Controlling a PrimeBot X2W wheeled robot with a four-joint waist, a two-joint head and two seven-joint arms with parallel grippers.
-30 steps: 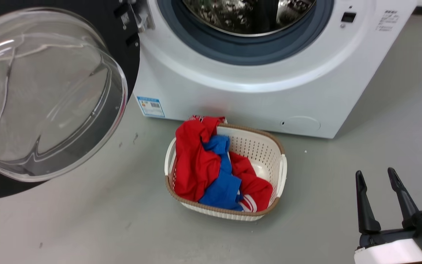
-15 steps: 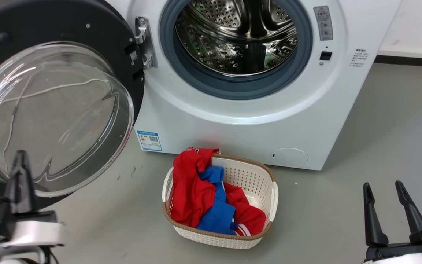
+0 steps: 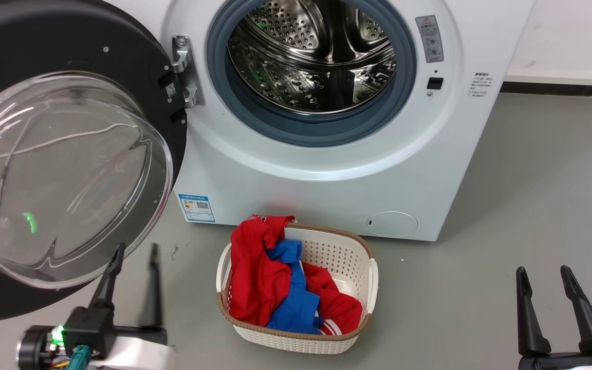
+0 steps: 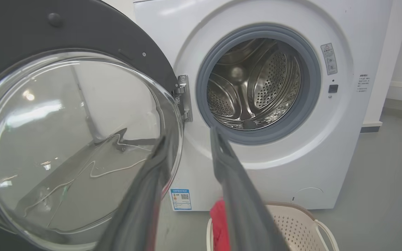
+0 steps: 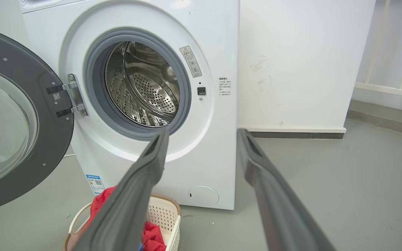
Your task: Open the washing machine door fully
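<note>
The washing machine door (image 3: 59,169) (image 4: 68,139) (image 5: 9,125), a black disc with a bulging clear glass bowl, hangs swung wide to the left on its hinge (image 3: 183,72). The steel drum (image 3: 311,56) stands exposed inside the grey gasket. My left gripper (image 3: 134,249) (image 4: 188,134) is open at the lower left, just below the glass bowl's rim and apart from it, holding nothing. Open too is my right gripper (image 3: 542,270) (image 5: 202,130), low at the right over the floor, well clear of the machine.
A white laundry basket (image 3: 363,267) (image 5: 168,212) with red and blue clothes sits on the grey floor before the machine's white body (image 3: 327,195). A white wall (image 5: 298,62) stands right of the machine. Open floor (image 3: 532,195) lies to the right.
The head camera has tilted up, bringing the drum and door into fuller view. My left gripper has come into view and moved right, below the door's glass.
</note>
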